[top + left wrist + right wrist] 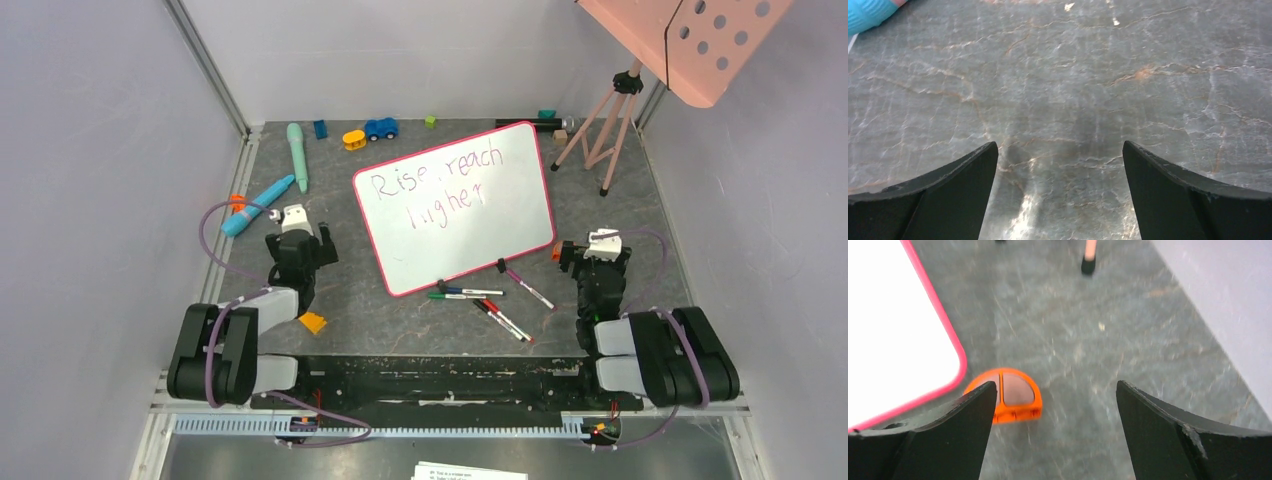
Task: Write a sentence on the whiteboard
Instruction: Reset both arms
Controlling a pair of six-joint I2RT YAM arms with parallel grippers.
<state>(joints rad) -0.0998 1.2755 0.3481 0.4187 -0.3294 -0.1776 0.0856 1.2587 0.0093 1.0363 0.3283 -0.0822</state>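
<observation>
The whiteboard (455, 205), white with a pink-red rim, lies tilted in the middle of the table; its corner (923, 355) shows at the left of the right wrist view. On it the sentence (440, 185) reads "Rise reach higher" in thin pinkish ink, on two lines. My left gripper (298, 248) hangs left of the board, open over bare table (1058, 145). To the right of the board is my right gripper (600, 252), open and empty (1055, 387), with an orange arch block (1015, 397) lying just beyond its left finger.
Several markers (490, 300) lie by the board's near edge. Toys line the back: a green tube (297, 155), a blue tube (257, 205), a yellow piece (354, 140), a blue car (381, 128). A pink tripod (605, 125) stands back right under a perforated panel (690, 40). An orange piece (313, 322) lies near the left arm.
</observation>
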